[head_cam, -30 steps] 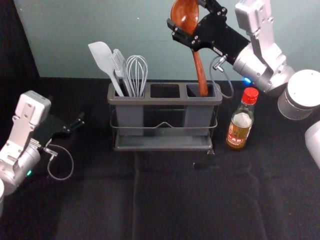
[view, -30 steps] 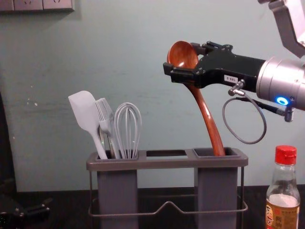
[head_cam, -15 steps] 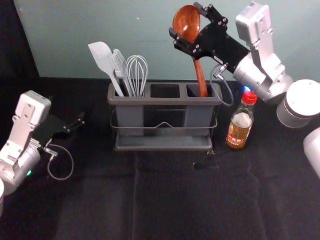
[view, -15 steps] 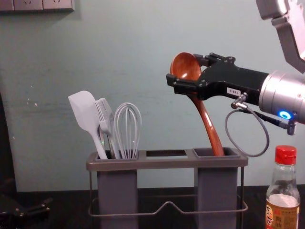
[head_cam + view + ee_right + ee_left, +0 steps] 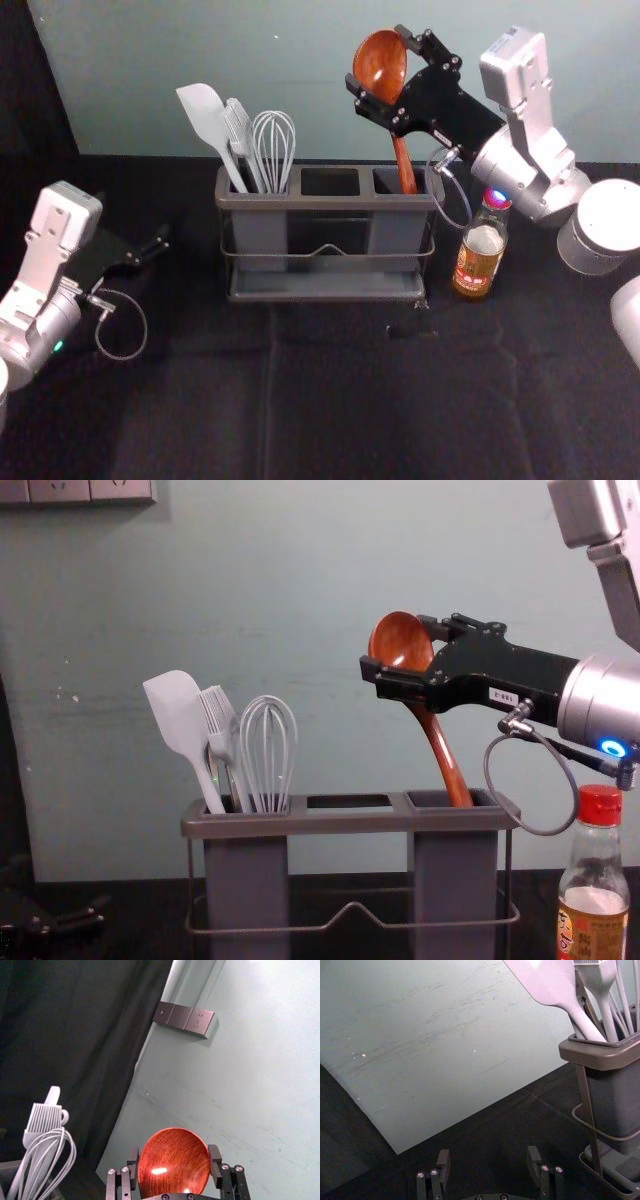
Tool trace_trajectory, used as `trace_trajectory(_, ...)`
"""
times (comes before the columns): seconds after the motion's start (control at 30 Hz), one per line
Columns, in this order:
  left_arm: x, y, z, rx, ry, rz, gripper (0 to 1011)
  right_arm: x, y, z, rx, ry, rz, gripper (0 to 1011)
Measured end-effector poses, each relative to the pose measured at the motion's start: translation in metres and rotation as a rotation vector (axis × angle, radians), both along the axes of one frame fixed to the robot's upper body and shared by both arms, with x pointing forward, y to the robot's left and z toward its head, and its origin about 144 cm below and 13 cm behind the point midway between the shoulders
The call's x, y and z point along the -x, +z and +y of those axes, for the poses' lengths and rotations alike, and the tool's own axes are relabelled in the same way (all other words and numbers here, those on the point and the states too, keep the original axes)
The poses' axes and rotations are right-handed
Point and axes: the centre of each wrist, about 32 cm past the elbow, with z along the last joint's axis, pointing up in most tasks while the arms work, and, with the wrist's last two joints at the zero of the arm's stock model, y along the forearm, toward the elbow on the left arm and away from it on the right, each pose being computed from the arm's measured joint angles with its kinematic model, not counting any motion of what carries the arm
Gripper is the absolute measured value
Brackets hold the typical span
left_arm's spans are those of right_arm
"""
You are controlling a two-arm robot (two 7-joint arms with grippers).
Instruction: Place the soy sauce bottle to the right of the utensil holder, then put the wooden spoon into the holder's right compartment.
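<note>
Reaching in at the left, to the near side of the holder's rear, the left gripper (image 5: 132,215) is over the black tabletop (image 5: 270,400), with its fingers (image 5: 533,1160) apart and nothing between them. The soy sauce bottle (image 5: 480,255), with a red cap, stands upright on the tabletop, to the right of the utensil holder (image 5: 325,202) and just beside it, without touching. The holder has a wire frame (image 5: 350,912) and a low tray (image 5: 325,286). Its left compartment has the white spatula (image 5: 205,112), a toothed utensil (image 5: 238,125) and the whisk (image 5: 273,145), all pointing up. The wooden spoon (image 5: 404,160) has the end of its handle inside the right compartment (image 5: 490,800), and it leans to the left. Its bowl is above the holder, where the right gripper (image 5: 377,56) comes from the right and has its fingers (image 5: 400,683) clamped on the two sides of this bowl. At the far side is the pale wall (image 5: 200,50), which carries a panel (image 5: 90,490) high on the left.
</note>
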Motion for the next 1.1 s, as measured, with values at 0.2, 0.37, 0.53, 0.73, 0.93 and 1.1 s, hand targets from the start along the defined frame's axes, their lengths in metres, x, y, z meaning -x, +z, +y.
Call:
trace_trajectory(0.2, 0.0, 0.0, 0.0, 0.0, 0.0, 0.0, 1005, 0.0026, -0.0016, -0.0008, -0.003, -0.005, 0.006, 844)
trace_trajectory(0.37, 0.0, 0.0, 0.0, 0.0, 0.0, 0.0, 1005, 0.0025, -0.0015, -0.0007, -0.003, -0.004, 0.006, 844)
trace_trajectory(0.53, 0.0, 0.0, 0.0, 0.0, 0.0, 0.0, 1005, 0.0021, -0.0012, -0.0006, -0.003, -0.004, 0.007, 844)
trace_trajectory(0.73, 0.0, 0.0, 0.0, 0.0, 0.0, 0.0, 1005, 0.0019, -0.0011, -0.0005, -0.002, -0.004, 0.007, 946)
trace_trajectory(0.93, 0.0, 0.0, 0.0, 0.0, 0.0, 0.0, 1005, 0.0018, -0.0012, -0.0004, -0.001, -0.004, 0.007, 1000)
trace_trajectory(1.1, 0.0, 0.0, 0.0, 0.0, 0.0, 0.0, 1005, 0.0017, -0.0012, -0.0005, -0.001, -0.004, 0.008, 1000)
